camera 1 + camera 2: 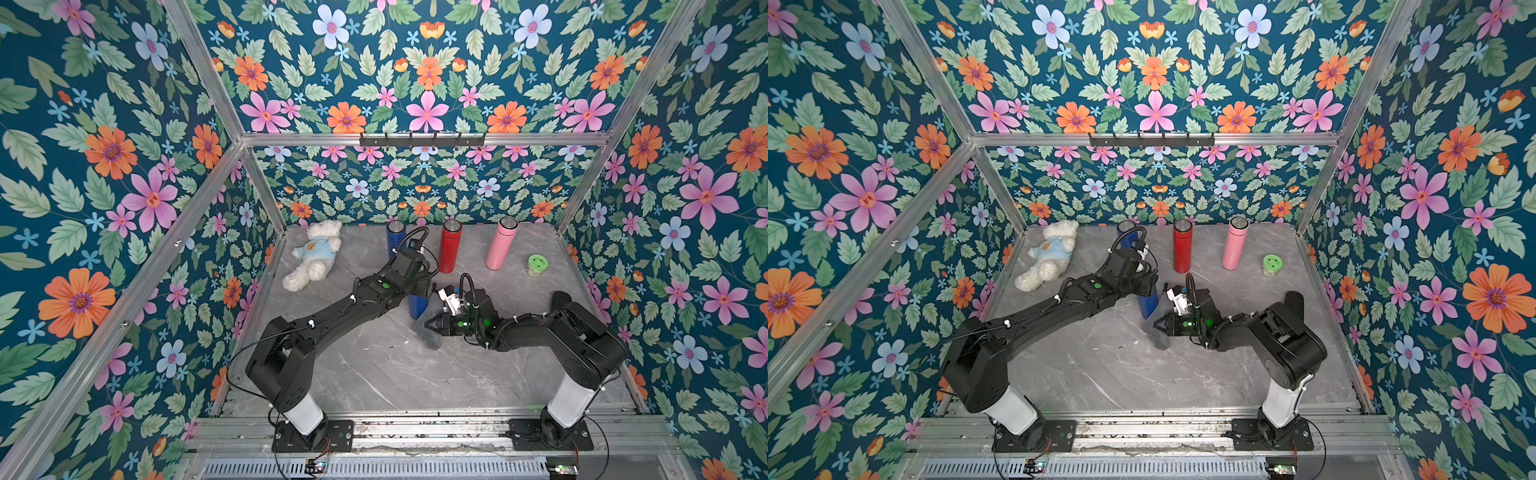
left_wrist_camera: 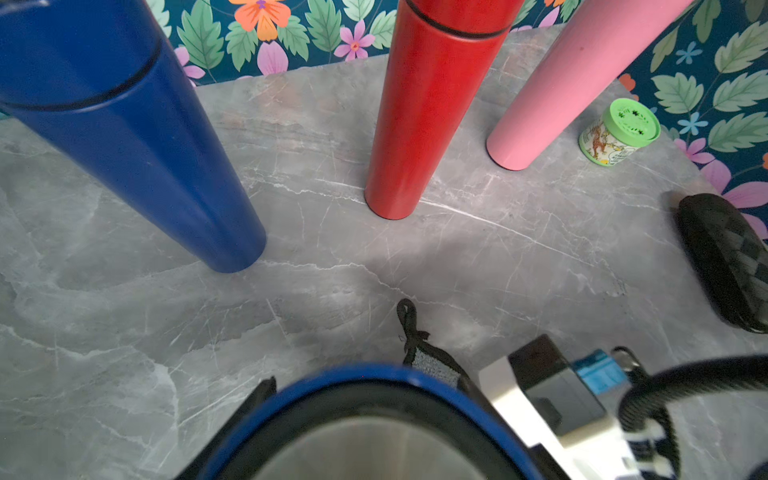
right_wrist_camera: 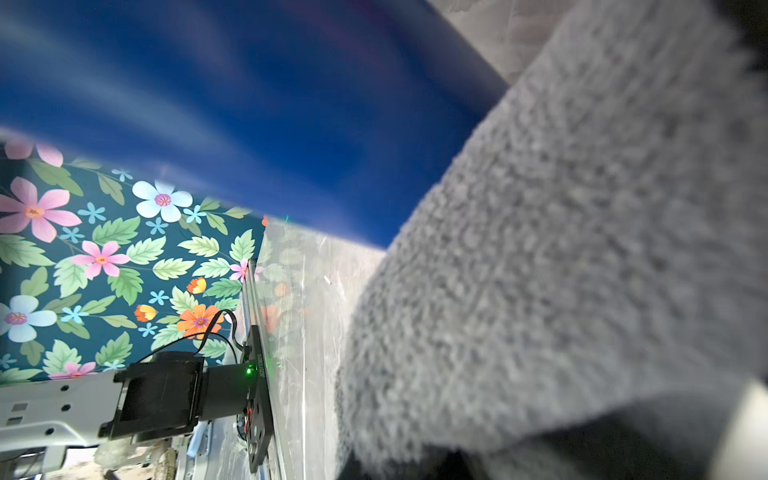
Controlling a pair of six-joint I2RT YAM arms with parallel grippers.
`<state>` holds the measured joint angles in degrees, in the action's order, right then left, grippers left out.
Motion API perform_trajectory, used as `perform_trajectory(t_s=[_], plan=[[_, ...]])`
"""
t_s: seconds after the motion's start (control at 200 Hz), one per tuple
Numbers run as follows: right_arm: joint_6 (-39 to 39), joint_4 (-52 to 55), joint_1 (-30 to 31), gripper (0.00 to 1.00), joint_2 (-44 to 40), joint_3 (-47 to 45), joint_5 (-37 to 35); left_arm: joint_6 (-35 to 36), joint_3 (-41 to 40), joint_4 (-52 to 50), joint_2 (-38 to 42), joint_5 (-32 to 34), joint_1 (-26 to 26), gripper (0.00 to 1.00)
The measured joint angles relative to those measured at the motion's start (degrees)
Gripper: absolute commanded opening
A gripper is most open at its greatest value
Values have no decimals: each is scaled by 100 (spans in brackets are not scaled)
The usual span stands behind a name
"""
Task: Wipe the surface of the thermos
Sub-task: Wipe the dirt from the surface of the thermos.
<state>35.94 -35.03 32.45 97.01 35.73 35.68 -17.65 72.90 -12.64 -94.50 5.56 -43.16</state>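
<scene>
A blue thermos (image 1: 418,306) (image 1: 1148,306) is tilted near the table's middle, with my left gripper (image 1: 420,286) (image 1: 1148,286) shut round its upper part. In the left wrist view its blue rim (image 2: 374,374) and steel top fill the space between the fingers (image 2: 266,388). My right gripper (image 1: 430,324) (image 1: 1158,323) is shut on a grey cloth (image 1: 430,338) (image 1: 1159,338) beside the thermos's lower part. In the right wrist view the cloth (image 3: 582,270) lies against the blue thermos (image 3: 291,104) and hides the jaws.
Along the back stand another blue thermos (image 1: 395,236), a red one (image 1: 451,246) and a pink one (image 1: 501,243), with a green-lidded jar (image 1: 537,265) at the right. A white teddy bear (image 1: 313,255) lies back left. A black case (image 1: 561,299) lies beyond the right arm.
</scene>
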Motion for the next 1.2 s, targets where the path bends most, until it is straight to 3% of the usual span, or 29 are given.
perform_trajectory(t_s=[0.15, 0.315, 0.425, 0.55, 0.665, 0.82, 1.2], plan=[[-734, 1255, 402, 0, -1322, 103, -743, 13, 481, -573, -201, -179, 118, 0], [-1705, 3008, 1067, 0, -2566, 337, -2017, 127, 907, -990, -315, -358, 299, 0], [-2238, 3928, 1469, 0, -3211, 411, -2949, 133, 1130, -1187, -411, -643, 448, 0], [-2841, 4658, 1921, 0, -3582, 538, -3528, 173, 1451, -1443, -629, -855, 544, 0], [-3453, 5080, 2430, 0, -3456, 739, -4079, 275, 1626, -1578, -787, -966, 570, 0], [-4332, 5257, 3003, 0, -2643, 1207, -4719, 278, 1659, -1687, -863, -1185, 549, 0], [-6210, 4334, 3021, 0, -935, 2312, -6559, 302, 1510, -1620, -852, -1185, 455, 0]])
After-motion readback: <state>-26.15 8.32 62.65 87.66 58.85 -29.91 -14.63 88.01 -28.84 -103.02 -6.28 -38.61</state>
